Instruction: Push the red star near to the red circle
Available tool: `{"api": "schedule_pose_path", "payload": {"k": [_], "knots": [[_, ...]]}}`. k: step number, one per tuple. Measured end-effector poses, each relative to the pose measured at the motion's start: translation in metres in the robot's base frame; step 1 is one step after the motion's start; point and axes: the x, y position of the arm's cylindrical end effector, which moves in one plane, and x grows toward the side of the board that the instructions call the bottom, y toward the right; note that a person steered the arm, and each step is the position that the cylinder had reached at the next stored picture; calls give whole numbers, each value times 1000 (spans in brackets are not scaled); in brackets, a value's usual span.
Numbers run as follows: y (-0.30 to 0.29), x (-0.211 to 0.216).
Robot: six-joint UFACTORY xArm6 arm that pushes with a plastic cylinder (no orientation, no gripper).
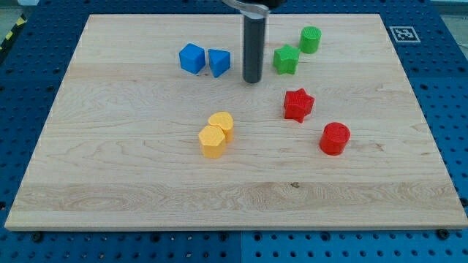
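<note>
1. Nearest the camera, we see two yellow blocks touching: a yellow hexagon (212, 142) and, just behind it, a yellow rounded block (222, 123).
2. We find the red circle (335, 139) at the view's right, with the red star (298, 104) near it, up and to the view's left, apart from it.
3. We have no jaws; my tip (252, 79) touches no block, standing between the blue triangle (219, 62) and the green star (286, 59), above-left of the red star.
4. We also see a blue cube (191, 58) and a green cylinder (310, 39) on the wooden surface (131, 197).
</note>
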Motion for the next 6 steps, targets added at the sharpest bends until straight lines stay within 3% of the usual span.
{"api": "schedule_pose_path", "payload": {"k": [2, 4, 6], "knots": [[59, 40], [64, 66], [29, 16]]}}
